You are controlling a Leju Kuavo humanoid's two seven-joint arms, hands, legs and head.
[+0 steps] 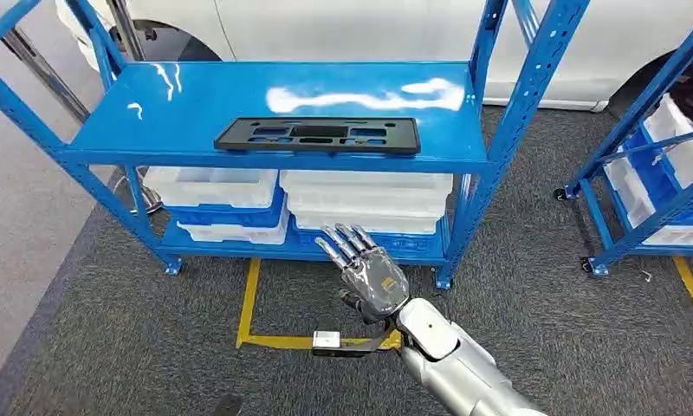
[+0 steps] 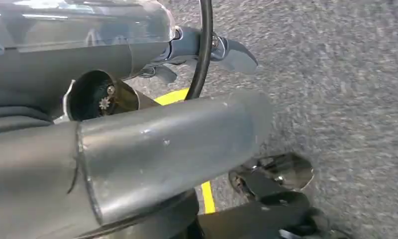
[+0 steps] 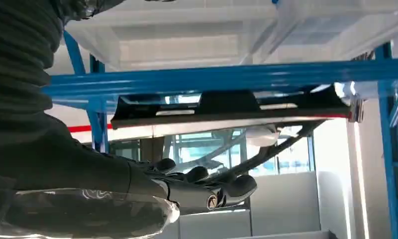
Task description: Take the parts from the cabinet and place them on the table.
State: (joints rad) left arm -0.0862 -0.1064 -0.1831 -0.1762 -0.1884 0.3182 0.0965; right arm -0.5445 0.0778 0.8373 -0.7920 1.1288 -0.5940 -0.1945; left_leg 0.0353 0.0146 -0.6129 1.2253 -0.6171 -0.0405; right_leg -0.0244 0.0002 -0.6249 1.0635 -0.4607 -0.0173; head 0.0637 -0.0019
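Observation:
A flat black plastic part (image 1: 318, 134) with several cut-outs lies on the top board of the blue cabinet (image 1: 196, 95), near its front edge. My right hand (image 1: 365, 264) is raised in front of the cabinet, below the level of that board and slightly right of the part's middle. Its fingers are stretched out toward the shelves and hold nothing. The right wrist view shows the part (image 3: 227, 104) edge-on against the blue front beam, with the fingers (image 3: 207, 191) still some way short of it. My left hand (image 2: 162, 149) hangs over the grey carpet, empty, thumb apart from the fingers.
White plastic bins (image 1: 369, 204) fill the cabinet's lower shelf. Yellow tape (image 1: 249, 299) marks the carpet in front of it. A second blue rack (image 1: 646, 173) with bins stands at the right, and a white car (image 1: 369, 26) is behind.

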